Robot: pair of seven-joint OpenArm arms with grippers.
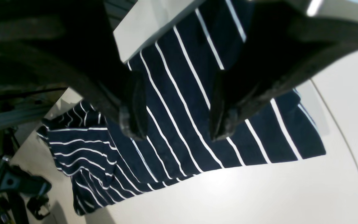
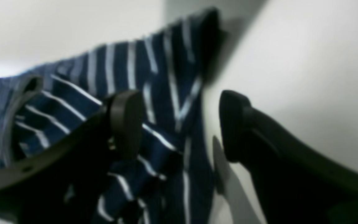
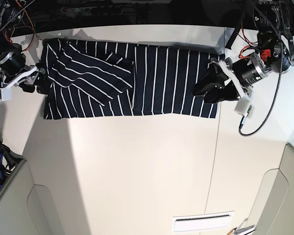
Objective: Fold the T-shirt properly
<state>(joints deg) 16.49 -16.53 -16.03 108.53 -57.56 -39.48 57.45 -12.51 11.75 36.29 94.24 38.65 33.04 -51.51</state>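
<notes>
Hovering left gripper [image 1: 172, 124] spread, empty, over T-shirt [image 1: 179, 102] | right gripper [image 2: 179, 124] spread, straddling shirt edge

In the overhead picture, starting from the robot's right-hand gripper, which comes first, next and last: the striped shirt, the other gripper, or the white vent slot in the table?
From the right gripper, at the view's left edge:
1. T-shirt: its left edge is right beside it.
2. Left gripper: across the shirt, at its right end.
3. Vent slot: far off, near the bottom right.
</notes>
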